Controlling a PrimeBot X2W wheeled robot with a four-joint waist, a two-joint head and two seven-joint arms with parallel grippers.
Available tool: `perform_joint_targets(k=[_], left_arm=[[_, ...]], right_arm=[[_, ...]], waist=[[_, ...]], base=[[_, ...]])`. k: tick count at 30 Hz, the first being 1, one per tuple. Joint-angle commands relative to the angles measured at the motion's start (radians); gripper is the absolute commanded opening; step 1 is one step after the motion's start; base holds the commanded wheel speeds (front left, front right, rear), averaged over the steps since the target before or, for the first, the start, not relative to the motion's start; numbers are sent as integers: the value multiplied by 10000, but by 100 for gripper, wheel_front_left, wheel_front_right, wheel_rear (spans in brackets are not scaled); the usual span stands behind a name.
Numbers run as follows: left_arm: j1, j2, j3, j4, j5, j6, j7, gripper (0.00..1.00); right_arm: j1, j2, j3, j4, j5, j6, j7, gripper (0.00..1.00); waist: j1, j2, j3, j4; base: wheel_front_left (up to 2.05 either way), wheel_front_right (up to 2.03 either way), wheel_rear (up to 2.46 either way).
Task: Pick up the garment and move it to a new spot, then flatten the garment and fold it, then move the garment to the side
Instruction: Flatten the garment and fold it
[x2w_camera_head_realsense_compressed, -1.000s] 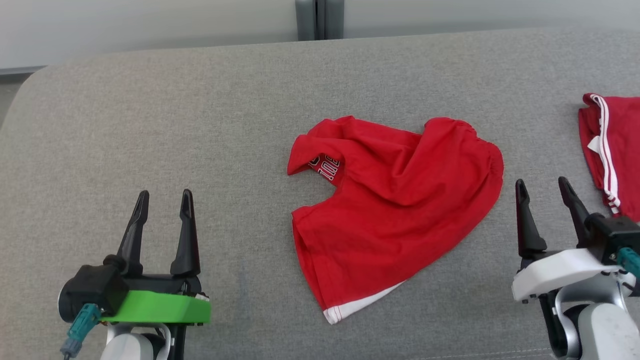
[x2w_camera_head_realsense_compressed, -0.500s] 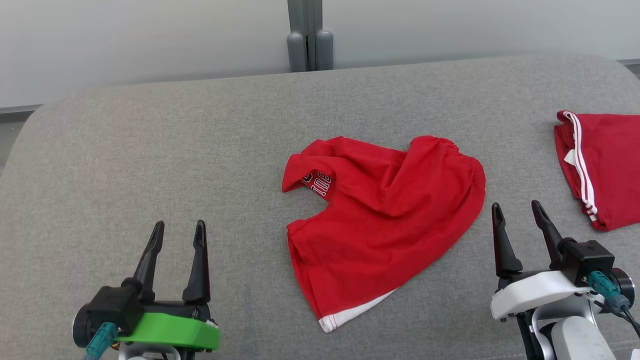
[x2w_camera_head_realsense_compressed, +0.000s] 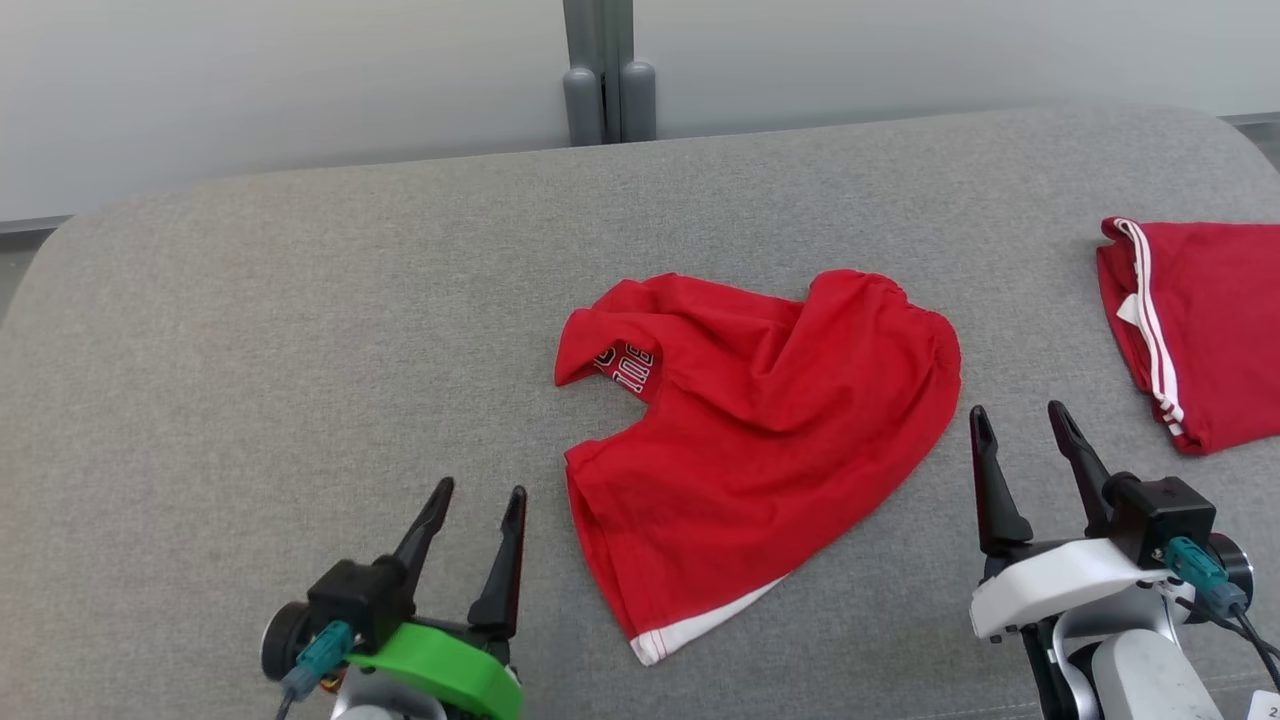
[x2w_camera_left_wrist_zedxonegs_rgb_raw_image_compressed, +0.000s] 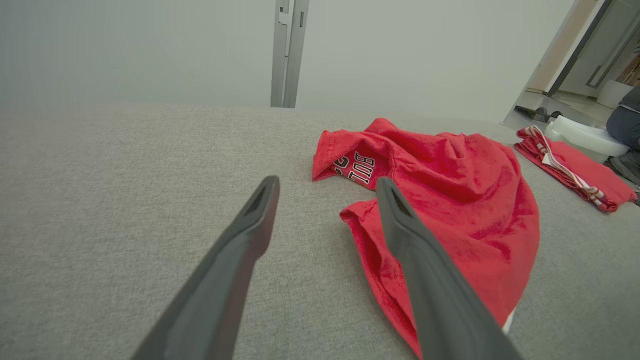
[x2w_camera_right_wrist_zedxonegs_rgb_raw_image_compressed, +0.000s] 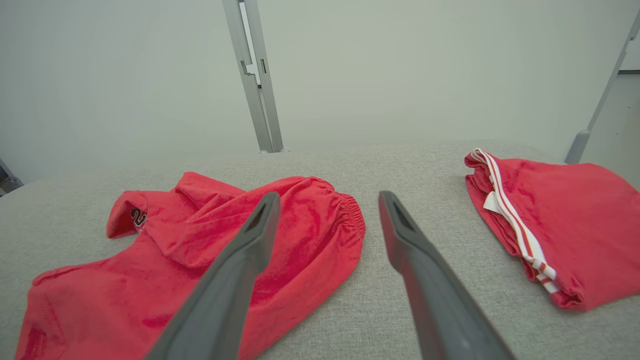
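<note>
A crumpled red garment (x2w_camera_head_realsense_compressed: 770, 440) with a white hem strip and printed lettering lies mid-surface on the grey cushion; it also fills the right of the left wrist view (x2w_camera_left_wrist_zedxonegs_rgb_raw_image_compressed: 450, 200) and the lower left of the right wrist view (x2w_camera_right_wrist_zedxonegs_rgb_raw_image_compressed: 200, 250). My left gripper (x2w_camera_head_realsense_compressed: 478, 492) stands open just left of the garment's lower edge, its right finger (x2w_camera_left_wrist_zedxonegs_rgb_raw_image_compressed: 430, 280) over the cloth's near edge in its own view, nothing between the fingers. My right gripper (x2w_camera_head_realsense_compressed: 1018, 412) stands open just right of the garment's gathered waistband, empty.
A second red garment (x2w_camera_head_realsense_compressed: 1195, 325) with white side stripes lies folded at the right edge of the grey cushion (x2w_camera_head_realsense_compressed: 300, 330); (x2w_camera_right_wrist_zedxonegs_rgb_raw_image_compressed: 545, 220). A grey post (x2w_camera_head_realsense_compressed: 600, 70) stands behind the cushion against a pale wall. A person sits far right (x2w_camera_left_wrist_zedxonegs_rgb_raw_image_compressed: 625, 117).
The camera has tilted, shifting the scene down. My left gripper has moved right toward the garment's lower left edge. The right gripper has barely moved. The garment lies unchanged.
</note>
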Motion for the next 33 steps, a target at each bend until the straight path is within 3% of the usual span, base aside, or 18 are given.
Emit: perform_joint_targets(k=[1,8,20,21,22,23,24,29,33], left_arm=[[-421,130,-273,321,-169,-25,1,100],[-2241,137,-1668,2726,-728,-25,134,100],[-3891,132,-2490,4954,-2147,-22,1361,100],[-3947,175,-2602,4978,-2208,-22,1354,89],[-3993,220,-2762,5003,-2351,-22,1438,41],[-4032,274,-2879,5036,-2437,-22,1466,27],[-4084,330,-3024,5080,-2558,-22,1503,0],[-4350,527,-3563,5285,-2945,-22,1629,0],[-4731,737,-3451,5596,-3038,58,1111,0]], right_arm=[[4,-8,23,7,-9,1,-36,100],[-302,-6,313,-61,19,1,-87,100],[-541,-7,481,-110,151,1,-317,100],[-551,-6,486,-101,156,1,-342,100],[-561,-6,501,-84,171,1,-365,100],[-573,-6,512,-78,192,1,-365,100],[-594,-6,529,-67,210,1,-374,100],[-671,-6,530,-112,193,1,-439,100],[-712,-4,531,-151,226,1,-464,100]], waist=[[0,0,82,-114],[0,0,404,-687],[0,0,885,-1305],[0,0,904,-1318],[0,0,926,-1334],[0,0,941,-1346],[0,0,964,-1361],[0,0,1046,-1411],[0,0,1105,-1420]], base=[[0,0,0],[0,0,0],[0,0,0],[0,0,0],[0,0,0],[0,0,0],[0,0,0],[0,0,0],[0,0,0]])
